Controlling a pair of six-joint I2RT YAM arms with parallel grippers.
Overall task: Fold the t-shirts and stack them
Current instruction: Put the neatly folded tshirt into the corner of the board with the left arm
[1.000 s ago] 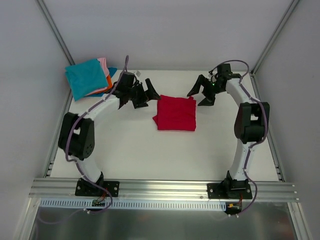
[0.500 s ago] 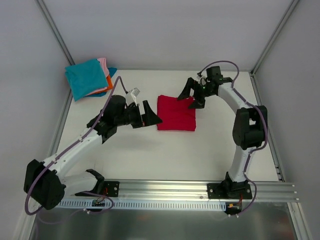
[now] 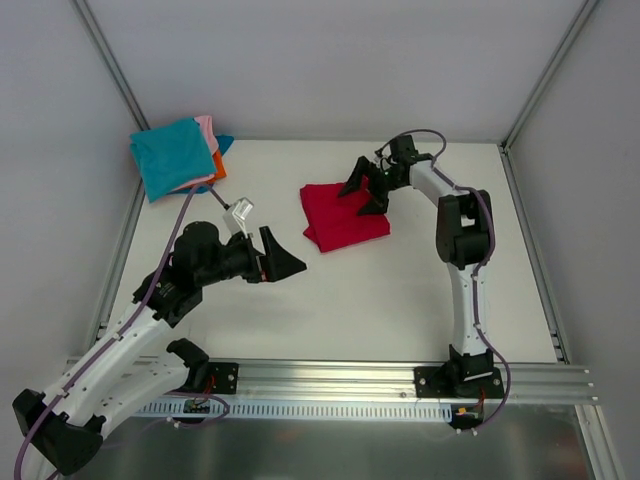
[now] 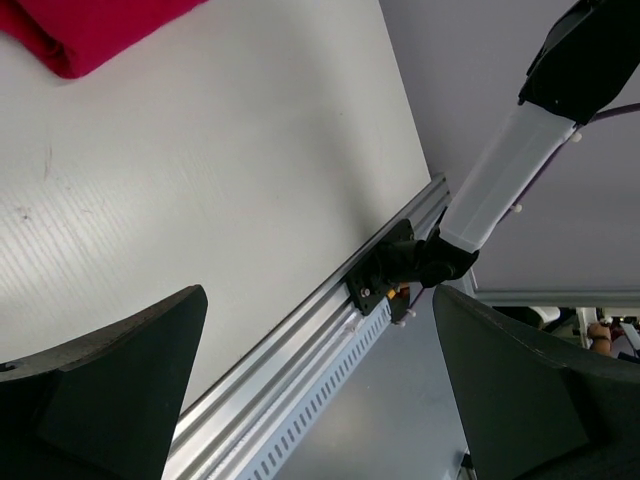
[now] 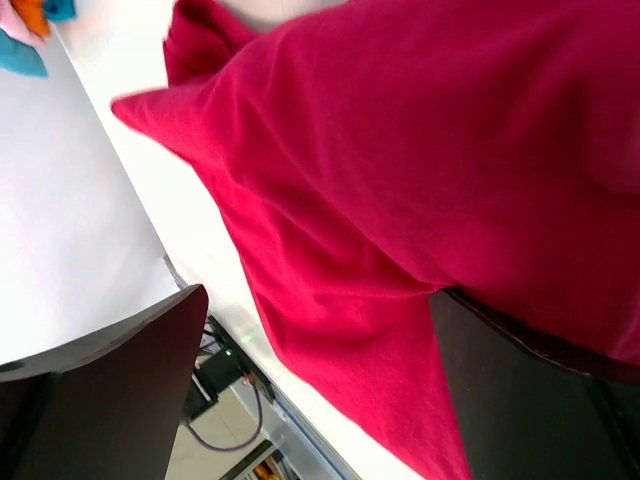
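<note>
A folded bright red t-shirt (image 3: 340,220) lies at the middle back of the white table, turned a little askew. My right gripper (image 3: 362,192) is open and sits low over its far right edge; in the right wrist view the red cloth (image 5: 400,180) fills only part of the gap between the spread fingers (image 5: 110,390), and I cannot tell whether they touch it. My left gripper (image 3: 288,262) is open and empty, to the near left of the shirt and apart from it. A corner of the red shirt (image 4: 90,30) shows in the left wrist view. A stack of teal, pink, orange and blue t-shirts (image 3: 178,155) lies at the back left.
An aluminium rail (image 3: 330,378) runs along the table's near edge and carries both arm bases. Grey walls and frame posts close in the back and the sides. The right arm's base (image 4: 410,262) shows in the left wrist view.
The right gripper has moved left along the shirt's far edge, and the red shirt has shifted left and turned. The left arm has pulled back toward the near left.
</note>
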